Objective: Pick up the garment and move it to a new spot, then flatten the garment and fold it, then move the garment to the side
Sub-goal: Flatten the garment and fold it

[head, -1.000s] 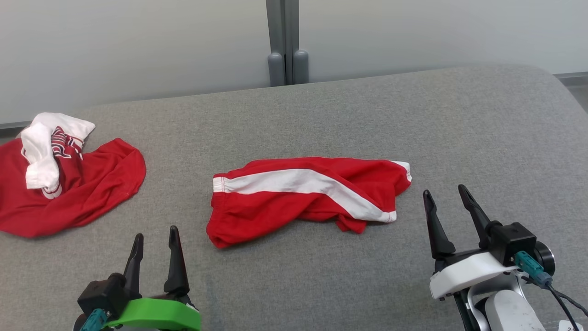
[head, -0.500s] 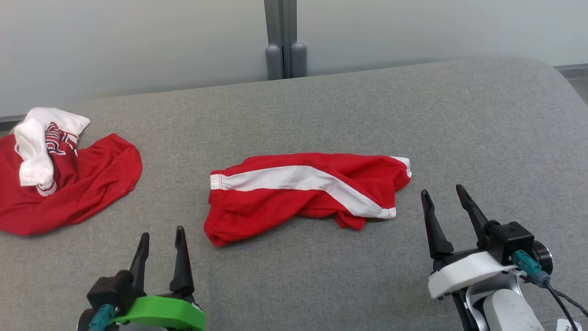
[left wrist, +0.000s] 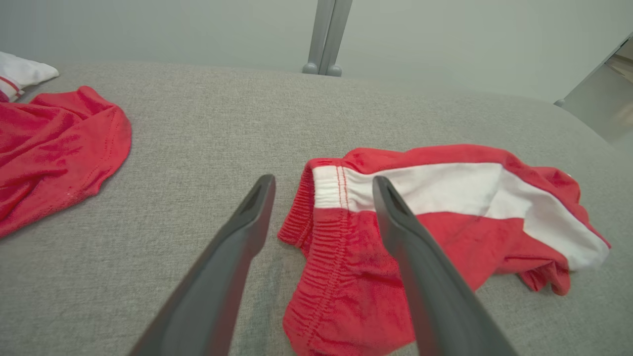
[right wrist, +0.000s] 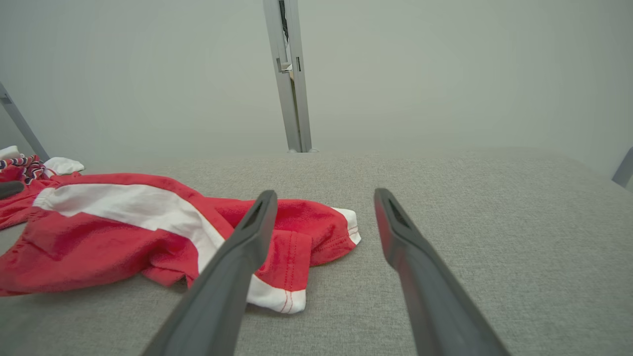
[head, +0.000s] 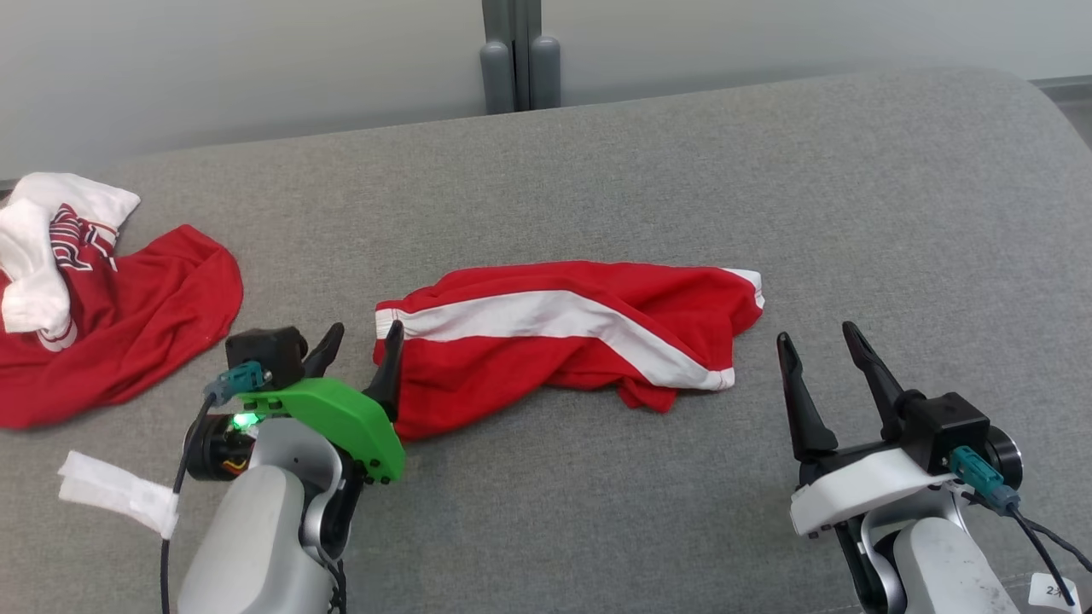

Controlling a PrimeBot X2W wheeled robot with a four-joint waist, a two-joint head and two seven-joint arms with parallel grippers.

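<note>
The red shorts (head: 554,341) with the white stripe lie in the middle of the grey counter (head: 853,213); they are stretched long from side to side, a bit bunched and twisted, not flat; the waistband (left wrist: 321,237) is at the robot's left end and the leg hem (right wrist: 348,222) is at its right end

The left end effector (head: 365,341) is right at the waistband; its two dark fingers are spread wide apart and hold nothing; in the left wrist view one finger (left wrist: 420,277) is over the red cloth and the other is over bare counter, so the edge of the waistband sits between them; whether the tips touch the cloth yet cannot be told

The right end effector (head: 815,337) is just beside the hem end, a little nearer the robot than the shorts, with bare counter between it and the cloth; its fingers are wide apart too and it holds nothing

So the left arm is the nearer one; it looks ready to go down and pinch the waistband; the right arm would have to reach forward and to the left to get the hem

A red and white shirt (head: 128,324) lies in a heap well off to the left; it is apart from the shorts
</note>
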